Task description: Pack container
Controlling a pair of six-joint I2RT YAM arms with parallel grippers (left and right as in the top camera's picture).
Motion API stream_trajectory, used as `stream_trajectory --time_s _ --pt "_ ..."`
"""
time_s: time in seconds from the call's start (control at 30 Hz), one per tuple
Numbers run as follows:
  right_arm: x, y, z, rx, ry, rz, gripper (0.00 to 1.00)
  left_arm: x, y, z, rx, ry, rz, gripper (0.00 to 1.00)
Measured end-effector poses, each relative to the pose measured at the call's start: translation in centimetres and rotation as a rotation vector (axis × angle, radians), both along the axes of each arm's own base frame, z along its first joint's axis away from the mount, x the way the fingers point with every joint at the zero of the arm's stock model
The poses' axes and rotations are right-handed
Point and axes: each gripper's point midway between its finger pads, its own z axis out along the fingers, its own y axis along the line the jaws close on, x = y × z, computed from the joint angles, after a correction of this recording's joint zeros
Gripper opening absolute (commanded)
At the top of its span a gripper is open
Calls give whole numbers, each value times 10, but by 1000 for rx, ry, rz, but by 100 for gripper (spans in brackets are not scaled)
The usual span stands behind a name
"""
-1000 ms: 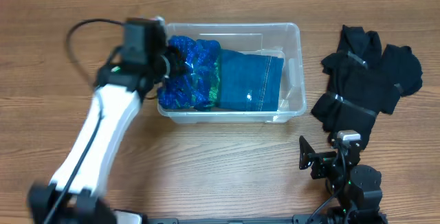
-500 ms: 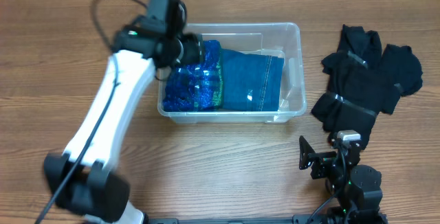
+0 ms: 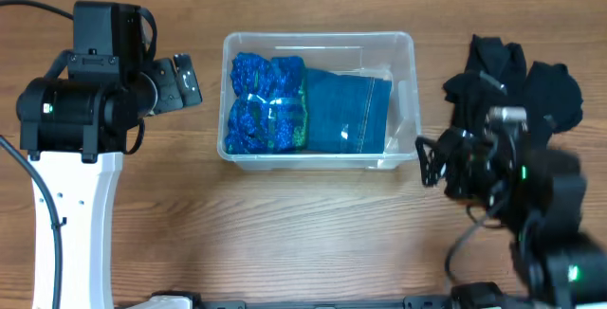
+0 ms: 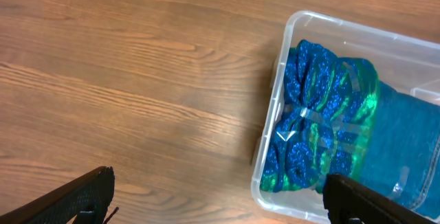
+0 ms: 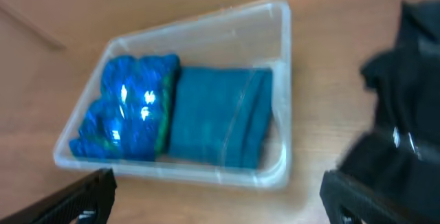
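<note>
The clear container (image 3: 318,36) stands at the table's middle. Inside lie a blue-green sparkly bundle (image 3: 266,102) on the left and folded denim (image 3: 346,110) on the right. My left gripper (image 3: 178,83) hovers open just left of the container, holding nothing. In the left wrist view its gripper (image 4: 220,203) spans bare table and the container's corner (image 4: 275,114), with the bundle (image 4: 320,121) ahead. My right gripper (image 3: 429,162), open and blurred, sits off the container's right front corner. The right wrist view shows its gripper (image 5: 220,200) open before the container (image 5: 278,172).
A pile of black clothes (image 3: 512,91) lies right of the container, partly under the right arm; it also fills the right edge of the right wrist view as dark cloth (image 5: 405,114). Wooden tabletop (image 3: 303,233) stretches in front.
The left gripper opened, left the blue-green bundle in the container and drew back to the left. The right arm swung up from the front edge toward the container's right side.
</note>
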Motion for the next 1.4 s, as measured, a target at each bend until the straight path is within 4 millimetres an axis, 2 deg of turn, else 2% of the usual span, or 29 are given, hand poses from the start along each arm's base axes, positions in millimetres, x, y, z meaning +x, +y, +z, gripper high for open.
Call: stream_trajectory --time_s 0.07,0.1,0.17,0.2,0.27,0.3,0.33,0.4,0.5,0.57,0.63,0.67,0.77,0.83,0.9,0.93,0.97,1.03,1.07,1.1,1.13,1.2,1.23,1.3,1.33,1.37,1.4 --pt "23 -1 4 -3 72 -12 100 0 0 -1 0 3 0 100" --pt "36 -13 -2 4 130 -60 100 0 0 -1 1 4 0 100" --pt "51 -51 -19 23 223 -193 100 0 0 -1 0 3 0 100" --pt "54 -90 -39 46 311 -321 100 0 0 -1 0 4 0 100" --pt "48 -156 -81 107 476 -532 100 -1 0 -1 1 5 0 100" --pt "42 -187 -104 143 554 -626 100 -1 0 -1 1 5 0 100" --pt "36 -209 -125 176 620 -689 100 0 0 -1 1 4 0 100" --pt "27 -231 -163 221 739 -737 100 0 0 -1 1 5 0 100" --pt "28 -228 -208 249 863 -657 100 0 0 -1 1 5 0 100" --pt "32 -216 -236 272 924 -572 88 0 0 -1 1 4 0 100" --pt "41 -207 -252 268 900 -511 49 0 0 -1 1 4 0 100" --pt "44 -201 -255 267 885 -489 38 0 0 -1 1 4 0 100" --pt "47 -189 -252 301 878 -446 22 0 0 -1 1 5 0 100" --pt "46 -175 -235 364 879 -411 11 0 0 -1 1 4 0 100" --pt "54 -158 -186 358 787 -357 4 0 0 -1 1 4 0 100" --pt "62 -141 -142 313 683 -300 4 0 0 -1 1 3 0 100" --pt "67 -131 -117 282 614 -264 4 0 0 -1 1 4 0 100" --pt "79 -94 -53 204 411 -140 4 0 0 -1 1 4 0 100" --pt "84 -63 -13 165 264 -33 4 0 0 -1 1 4 0 100" --pt "85 -32 16 152 151 69 4 0 0 -1 1 4 0 100" --pt "86 -1 36 156 71 162 4 0 0 -1 1 4 0 100" --pt "89 61 55 179 -16 347 4 -1 0 -1 1 5 0 100" --pt "92 85 53 195 -17 403 4 0 0 -1 1 3 0 100" --pt "108 122 28 221 51 443 4 0 0 -1 1 4 0 100" --pt "116 136 4 232 125 441 4 0 0 -1 1 3 0 100" --pt "127 148 -33 238 230 424 5 0 0 -1 1 5 0 100" --pt "134 151 -69 235 332 392 11 0 0 -1 1 4 0 100"
